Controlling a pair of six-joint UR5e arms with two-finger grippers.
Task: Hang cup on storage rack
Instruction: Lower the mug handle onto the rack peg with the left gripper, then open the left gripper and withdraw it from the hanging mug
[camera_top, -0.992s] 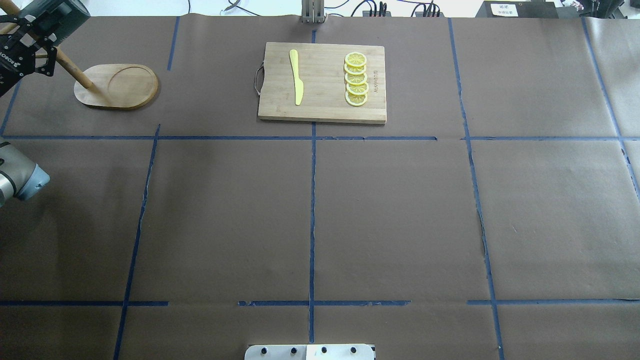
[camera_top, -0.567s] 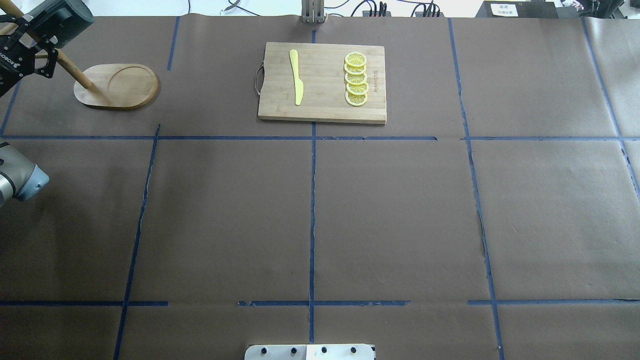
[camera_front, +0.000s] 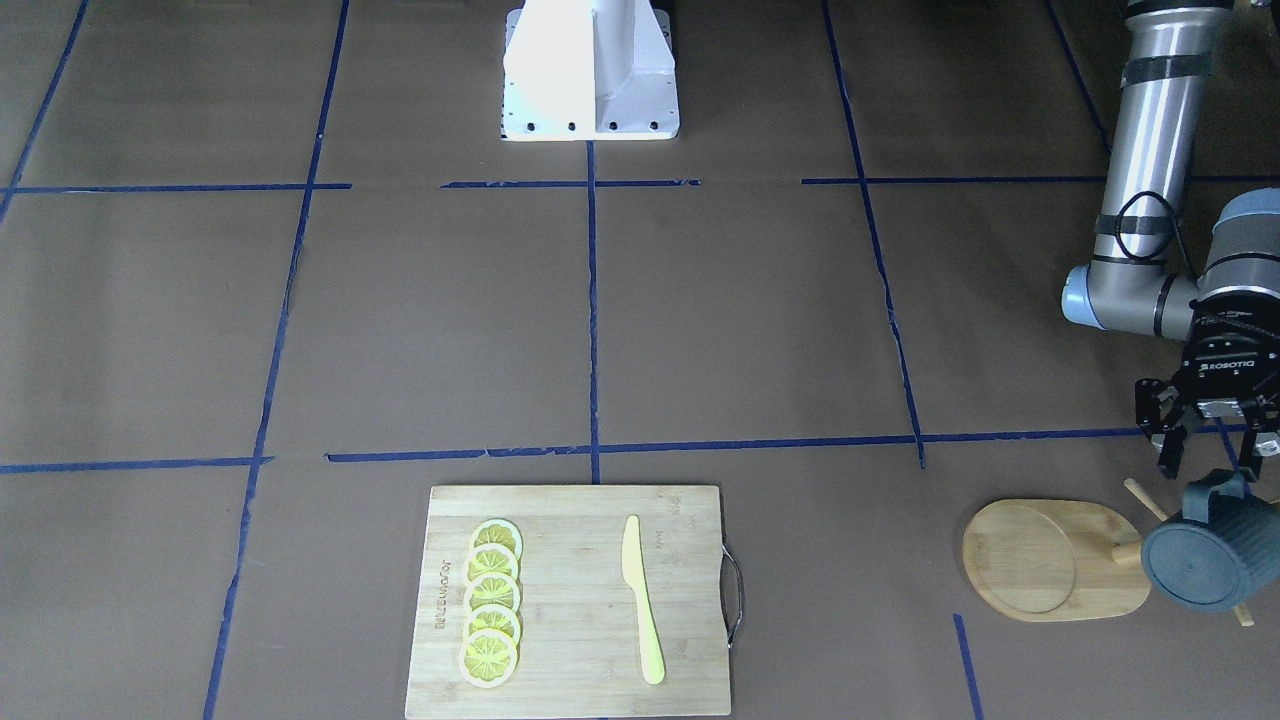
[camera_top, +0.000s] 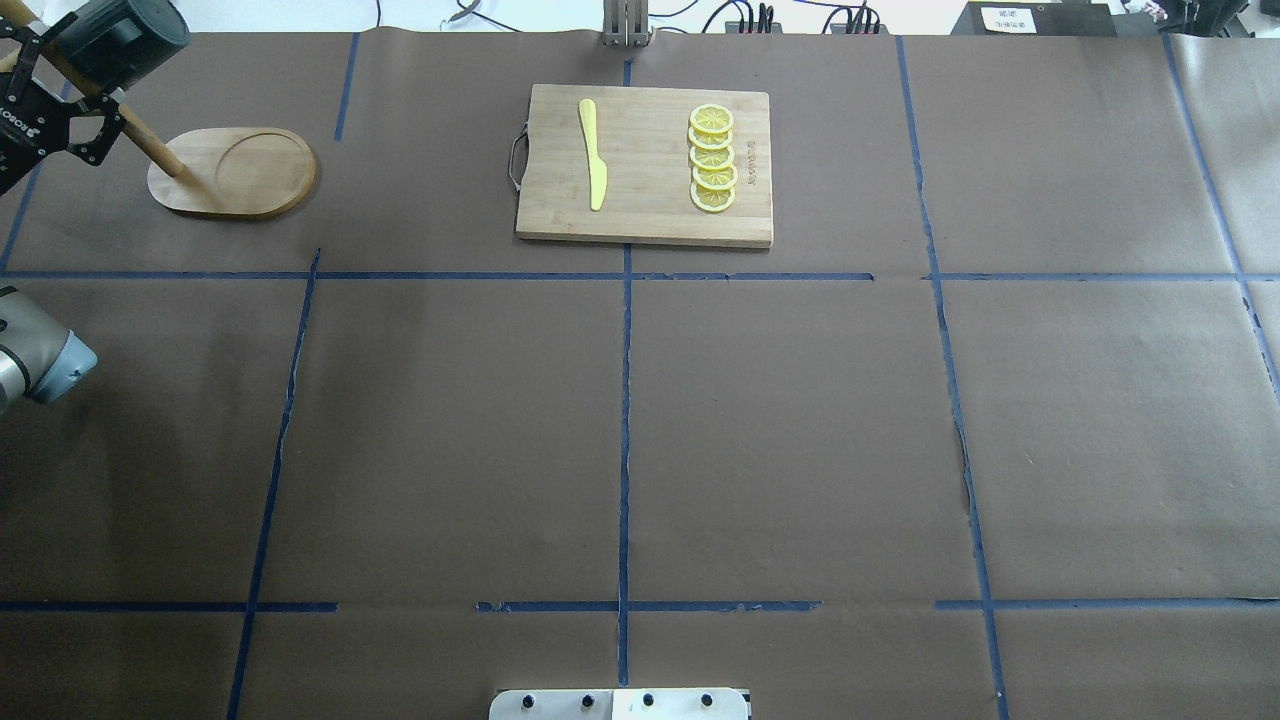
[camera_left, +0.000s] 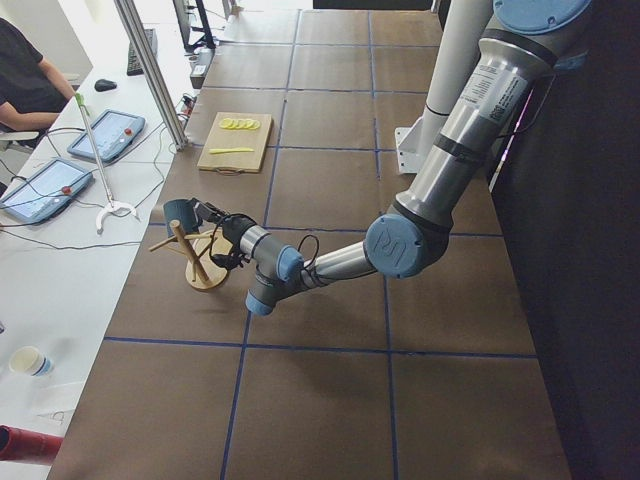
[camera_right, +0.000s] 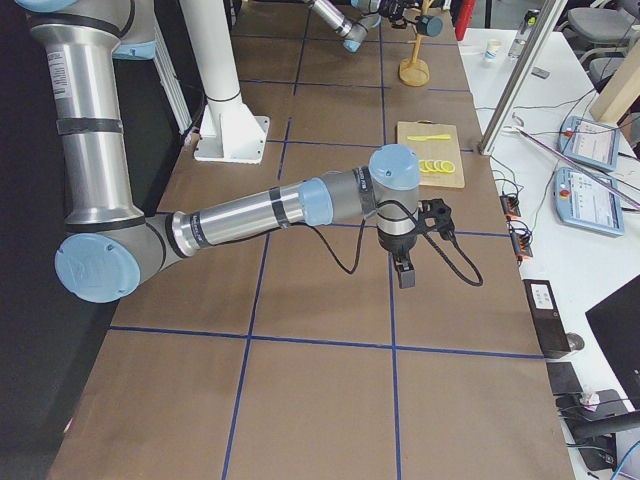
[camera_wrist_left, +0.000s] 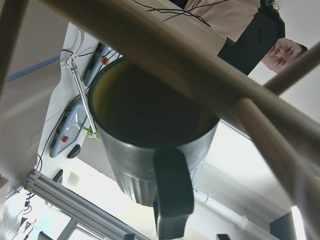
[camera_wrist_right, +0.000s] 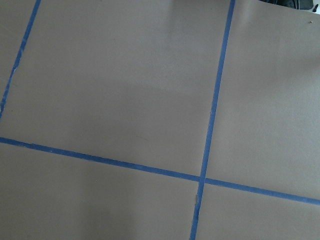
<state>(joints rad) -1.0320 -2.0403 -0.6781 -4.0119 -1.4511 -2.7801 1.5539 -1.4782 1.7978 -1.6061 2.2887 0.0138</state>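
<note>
In the front-facing view, the dark blue-grey ribbed cup (camera_front: 1205, 560) was seen apparently hung, tipped sideways, on the light bamboo storage rack (camera_front: 1040, 560), at 6 o'clock just beside the empty, wide-spread left end effector (camera_front: 1207, 468), judged the nearer one.

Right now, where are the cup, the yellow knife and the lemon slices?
cup (camera_front: 1212, 562): front-facing view, on its dark body.
yellow knife (camera_top: 594, 150): overhead view, middle of the blade.
lemon slices (camera_top: 712, 157): overhead view, the middle slice.
</note>
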